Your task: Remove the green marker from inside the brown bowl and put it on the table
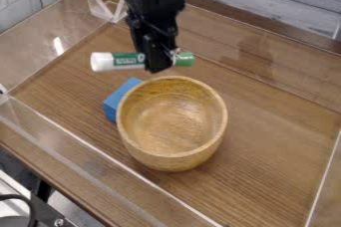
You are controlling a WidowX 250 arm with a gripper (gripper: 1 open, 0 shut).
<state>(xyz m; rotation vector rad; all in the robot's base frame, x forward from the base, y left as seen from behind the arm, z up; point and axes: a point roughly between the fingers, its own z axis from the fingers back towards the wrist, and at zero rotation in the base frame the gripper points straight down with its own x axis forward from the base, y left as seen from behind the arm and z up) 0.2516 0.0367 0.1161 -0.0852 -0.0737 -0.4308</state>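
Note:
The green marker (123,61) hangs level in the air, white cap end to the left, above the table (280,121) and left of the brown bowl's far rim. My gripper (160,62) points straight down and is shut on the marker's middle; the black fingers hide part of the green body. The brown bowl (172,123) sits below and to the right of the gripper, round, light wood, with nothing inside it.
A blue rectangular block (120,99) lies against the bowl's left side, directly under the held marker. Clear acrylic walls (40,146) border the tabletop. A clear triangular stand (107,7) sits at the back left.

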